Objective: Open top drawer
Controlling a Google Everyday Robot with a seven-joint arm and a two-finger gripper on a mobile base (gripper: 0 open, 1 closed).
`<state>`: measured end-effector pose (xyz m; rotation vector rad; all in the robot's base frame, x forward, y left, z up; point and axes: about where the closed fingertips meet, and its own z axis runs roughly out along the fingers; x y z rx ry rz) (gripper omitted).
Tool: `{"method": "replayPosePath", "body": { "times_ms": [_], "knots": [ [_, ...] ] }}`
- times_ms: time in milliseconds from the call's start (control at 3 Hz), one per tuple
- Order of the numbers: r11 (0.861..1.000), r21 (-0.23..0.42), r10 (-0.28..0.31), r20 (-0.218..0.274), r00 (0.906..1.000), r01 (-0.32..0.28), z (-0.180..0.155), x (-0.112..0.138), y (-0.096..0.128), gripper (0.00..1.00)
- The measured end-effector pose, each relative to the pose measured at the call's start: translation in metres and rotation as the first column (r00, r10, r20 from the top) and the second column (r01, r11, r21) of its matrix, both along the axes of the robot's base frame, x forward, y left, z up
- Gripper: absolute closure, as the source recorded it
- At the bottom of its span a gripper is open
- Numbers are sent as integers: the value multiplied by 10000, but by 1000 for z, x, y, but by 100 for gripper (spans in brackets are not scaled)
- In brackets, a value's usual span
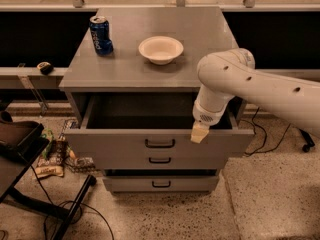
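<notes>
Fingers (200, 132), spread apart, hang at the front rim of the open top drawer (115, 145), right side.

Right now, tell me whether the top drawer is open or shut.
Open: the top drawer is pulled out, interior exposed. The pincer hangs at its front edge, right side.

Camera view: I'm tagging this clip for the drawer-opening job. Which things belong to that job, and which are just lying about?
Part of the job: top drawer, standing open; its black handle; gripper, at the drawer's front edge right of the handle.
Lying about: blue can and white bowl on the cabinet top; middle drawer; bottom drawer; snack packets on the floor.
</notes>
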<state>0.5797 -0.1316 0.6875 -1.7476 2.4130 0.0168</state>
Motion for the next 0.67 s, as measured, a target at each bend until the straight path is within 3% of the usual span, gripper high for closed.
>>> {"method": "replayPosePath", "body": {
  "times_ms": [333, 667],
  "knots": [
    [10000, 2, 1, -6, 10000, -1, 0, 0, 0, 0],
    [10000, 22, 7, -54, 10000, -7, -2, -1, 0, 0]
  ]
}}
